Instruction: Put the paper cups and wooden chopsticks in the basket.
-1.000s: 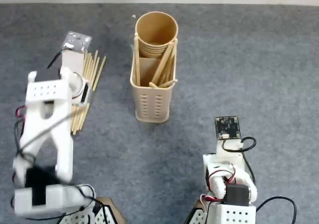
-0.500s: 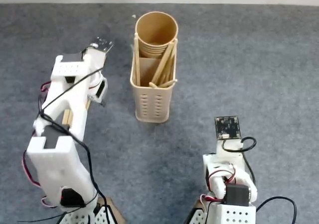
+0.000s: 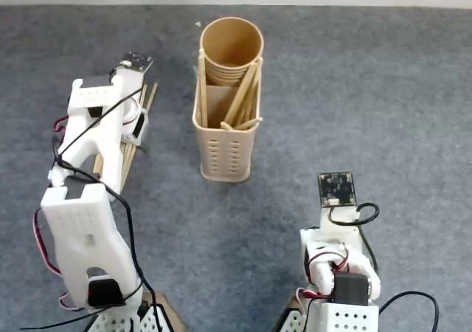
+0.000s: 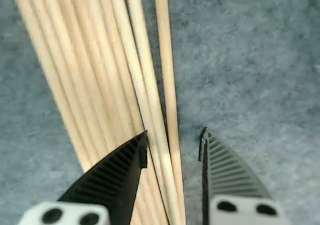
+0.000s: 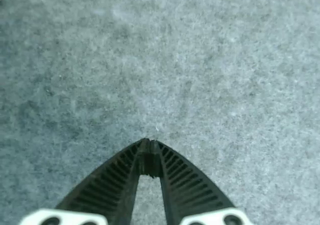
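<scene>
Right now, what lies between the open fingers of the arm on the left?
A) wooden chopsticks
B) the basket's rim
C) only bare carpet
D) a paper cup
A: in the left wrist view the left gripper stands open, and the outermost wooden chopsticks of the pile on the carpet run between its two tips.
</scene>
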`<state>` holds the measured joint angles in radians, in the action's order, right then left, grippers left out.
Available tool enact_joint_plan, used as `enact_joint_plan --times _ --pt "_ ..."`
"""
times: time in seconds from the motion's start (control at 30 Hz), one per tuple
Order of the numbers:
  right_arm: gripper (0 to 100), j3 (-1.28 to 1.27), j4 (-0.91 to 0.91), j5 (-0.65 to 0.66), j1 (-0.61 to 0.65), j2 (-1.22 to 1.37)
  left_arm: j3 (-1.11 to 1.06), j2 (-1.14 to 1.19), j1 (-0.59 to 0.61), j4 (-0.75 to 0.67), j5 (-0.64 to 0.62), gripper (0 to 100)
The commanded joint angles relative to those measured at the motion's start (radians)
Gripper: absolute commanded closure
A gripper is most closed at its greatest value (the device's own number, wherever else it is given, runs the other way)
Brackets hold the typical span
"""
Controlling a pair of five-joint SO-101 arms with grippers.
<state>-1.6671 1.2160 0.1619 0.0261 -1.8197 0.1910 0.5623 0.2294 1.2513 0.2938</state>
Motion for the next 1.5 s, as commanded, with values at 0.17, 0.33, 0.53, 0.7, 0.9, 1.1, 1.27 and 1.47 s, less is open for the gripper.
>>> enact_joint_plan --times 0.17,0.33,0.53,0.7,0.9,1.1,1.27,1.47 --pt "99.2 -0.153 0.007 0.006 -0.013 -0.013 0.031 0.059 0.010 -0.003 0.011 87" --pt "99.2 -0.153 0.007 0.006 -0.013 -0.013 0.081 0.059 0.012 0.005 0.011 98" --pt "99.2 -0.153 0.007 0.006 -0.013 -0.013 0.189 0.059 0.012 0.081 0.005 98" --pt "99.2 -0.153 0.007 0.006 -0.013 -0.013 0.306 0.059 0.016 0.173 0.005 98" --pt "99.2 -0.153 0.007 0.006 -0.013 -0.013 0.532 0.058 0.010 0.308 -0.057 98" --pt "99.2 -0.153 0.007 0.006 -0.013 -0.013 0.924 0.058 -0.044 0.519 -0.123 98" --pt "99.2 -0.153 0.007 0.006 -0.013 -0.013 1.021 -0.007 -0.105 0.525 -0.170 98" --pt "99.2 -0.153 0.007 0.006 -0.013 -0.013 0.997 -0.180 -0.245 0.523 -0.219 98"
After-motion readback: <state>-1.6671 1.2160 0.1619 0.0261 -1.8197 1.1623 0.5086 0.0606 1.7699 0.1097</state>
